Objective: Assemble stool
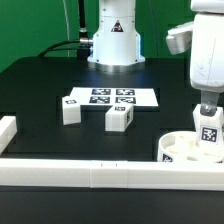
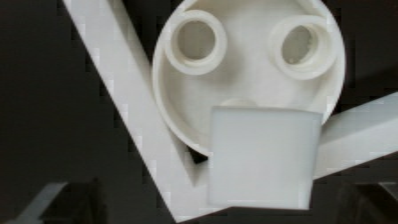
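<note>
Wrist view: leg (image 2: pixel 263 155) between spread fingers (image 2: pixel 48 205).

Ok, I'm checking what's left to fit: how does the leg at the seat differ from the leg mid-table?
The leg at the seat stands tall on the round seat; the mid-table leg sits low on the black table. The leg at the seat is under the open gripper; the mid-table leg has nothing over it. Both are white tagged blocks.
</note>
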You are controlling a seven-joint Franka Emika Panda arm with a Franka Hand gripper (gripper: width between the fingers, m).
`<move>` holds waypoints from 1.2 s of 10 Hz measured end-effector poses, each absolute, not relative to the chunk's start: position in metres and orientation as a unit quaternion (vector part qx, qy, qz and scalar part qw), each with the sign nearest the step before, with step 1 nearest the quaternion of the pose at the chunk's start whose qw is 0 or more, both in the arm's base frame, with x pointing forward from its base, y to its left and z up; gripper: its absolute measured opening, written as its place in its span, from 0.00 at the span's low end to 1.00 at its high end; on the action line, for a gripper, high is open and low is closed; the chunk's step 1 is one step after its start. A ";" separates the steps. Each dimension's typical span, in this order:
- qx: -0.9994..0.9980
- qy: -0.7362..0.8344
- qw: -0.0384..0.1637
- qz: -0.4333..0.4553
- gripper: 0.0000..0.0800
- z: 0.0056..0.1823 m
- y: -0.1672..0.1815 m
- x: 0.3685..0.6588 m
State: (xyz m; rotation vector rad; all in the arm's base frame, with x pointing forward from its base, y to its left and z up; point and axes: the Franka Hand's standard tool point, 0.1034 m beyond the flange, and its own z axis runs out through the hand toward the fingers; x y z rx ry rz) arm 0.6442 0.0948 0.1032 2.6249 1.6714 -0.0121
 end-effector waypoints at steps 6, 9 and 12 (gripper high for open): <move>0.848 0.529 0.011 -0.013 0.81 0.083 0.093 0.636; 0.849 0.529 0.010 -0.015 0.66 0.079 0.092 0.635; 0.856 0.516 0.010 -0.015 0.42 0.079 0.091 0.635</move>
